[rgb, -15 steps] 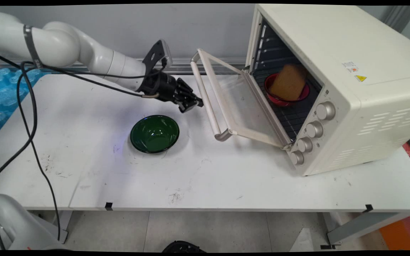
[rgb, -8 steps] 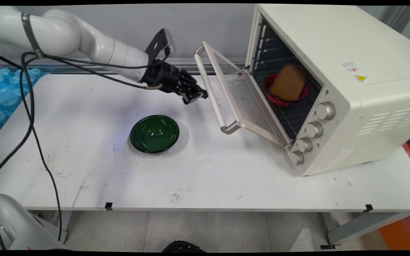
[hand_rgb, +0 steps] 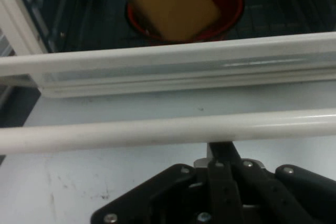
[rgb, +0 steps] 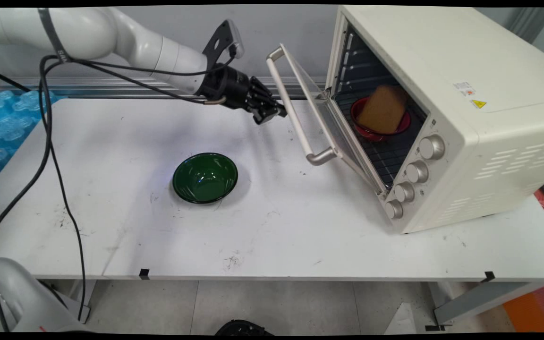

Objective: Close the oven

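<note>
Door (rgb: 321, 118) swung further up toward shut since 1 s ago; gripper (rgb: 268, 112) rose with it, pressed against the handle (rgb: 295, 115).
Fingers look closed together in hand view, tips just under the bar, pushing, not clamping. Oven (rgb: 446, 113) sits at table (rgb: 276, 226) right; inside, bread (rgb: 383, 108) in red bowl (rgb: 361, 128). Door looks stiff, hinged, glass-fronted: push at handle middle. Green bowl (rgb: 205, 177) well apart.

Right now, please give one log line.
hand: shut, at door handle | oven door: half-raised | bread in red bowl inside
</note>
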Controlling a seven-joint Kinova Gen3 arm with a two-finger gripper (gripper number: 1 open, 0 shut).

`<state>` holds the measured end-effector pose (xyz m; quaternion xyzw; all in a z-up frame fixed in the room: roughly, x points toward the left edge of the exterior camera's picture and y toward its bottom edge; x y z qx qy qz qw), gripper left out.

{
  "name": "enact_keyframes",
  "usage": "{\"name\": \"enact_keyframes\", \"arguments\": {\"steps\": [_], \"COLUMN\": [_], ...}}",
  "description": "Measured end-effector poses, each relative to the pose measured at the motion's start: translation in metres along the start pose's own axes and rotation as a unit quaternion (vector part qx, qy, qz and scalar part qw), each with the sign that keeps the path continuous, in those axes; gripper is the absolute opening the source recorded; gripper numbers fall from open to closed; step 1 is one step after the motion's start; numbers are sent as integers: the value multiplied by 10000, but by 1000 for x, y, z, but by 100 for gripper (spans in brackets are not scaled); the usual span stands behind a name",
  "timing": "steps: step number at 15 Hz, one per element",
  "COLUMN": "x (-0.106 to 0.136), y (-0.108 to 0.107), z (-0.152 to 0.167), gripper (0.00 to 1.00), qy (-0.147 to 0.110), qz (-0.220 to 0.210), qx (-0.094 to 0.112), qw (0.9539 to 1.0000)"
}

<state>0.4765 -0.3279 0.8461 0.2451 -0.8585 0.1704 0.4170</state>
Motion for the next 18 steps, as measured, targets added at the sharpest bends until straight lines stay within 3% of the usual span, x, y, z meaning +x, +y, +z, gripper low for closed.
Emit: {"name": "enact_keyframes", "arguments": {"steps": [12, 18], "x": [32, 37], "y": [-16, -17], "z": [14, 14], "gripper": [0, 0], "qy": [229, 126], "qz": [175, 112], "qx": [59, 104], "qw": [9996, 9998]}}
